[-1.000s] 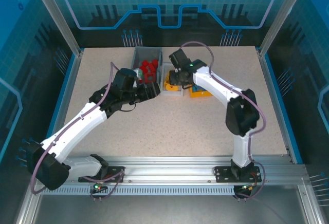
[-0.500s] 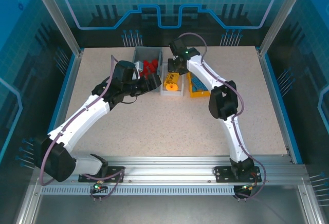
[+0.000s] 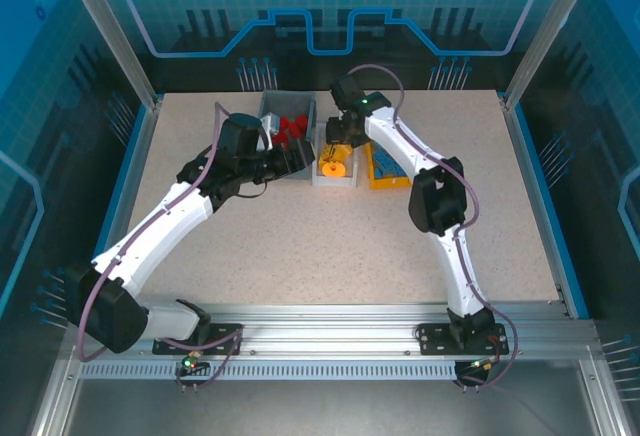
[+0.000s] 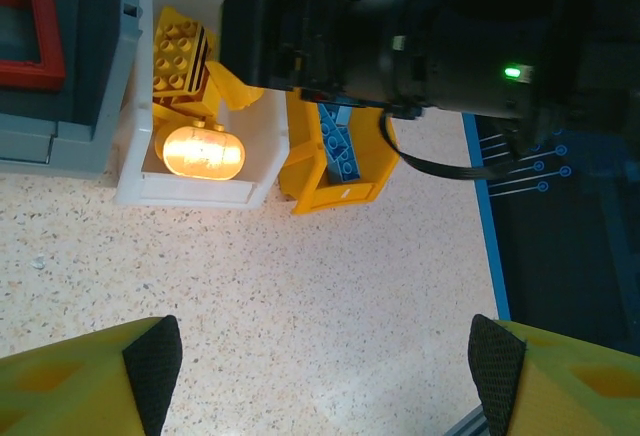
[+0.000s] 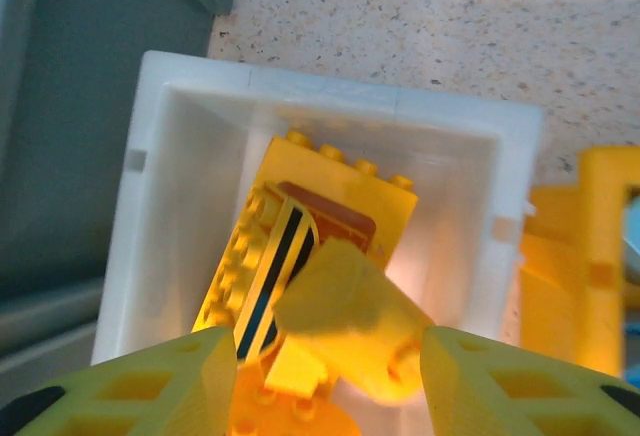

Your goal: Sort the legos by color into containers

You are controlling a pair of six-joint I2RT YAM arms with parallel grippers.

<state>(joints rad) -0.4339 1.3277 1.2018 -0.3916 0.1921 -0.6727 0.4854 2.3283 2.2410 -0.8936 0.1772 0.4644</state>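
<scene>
**Counter** [image 3: 330,246]: speckled beige. Both arm bases are bolted at its near edge, and the three containers are grouped toward its far side.

**Left end effector** [image 4: 325,356]: reached out high on the near side of the containers. Its fingers are spread wide, and plain counter is seen in the gap.

**White container** [image 5: 330,91]: set between the other two, its sides touching or nearly touching theirs. The yellow legos are kept here: a studded brick [image 5: 340,191], a black-striped brick [image 5: 265,256] leaning on it, and a rounded orange piece [image 4: 203,153] at the near end.

**Right end effector** [image 5: 328,356]: held directly above the white container with its fingers parted. A blurred yellow piece [image 5: 345,321] is seen in the gap, clear of the left-hand finger. Contact with the other finger cannot be told.

**Yellow-orange container** [image 4: 335,194]: placed just right of the white one. The blue legos [image 4: 340,141] are lying inside it.

**Grey container** [image 4: 70,141]: the largest, placed left of the white one and extending farthest back. The red legos [image 3: 291,131] are piled inside it.
</scene>
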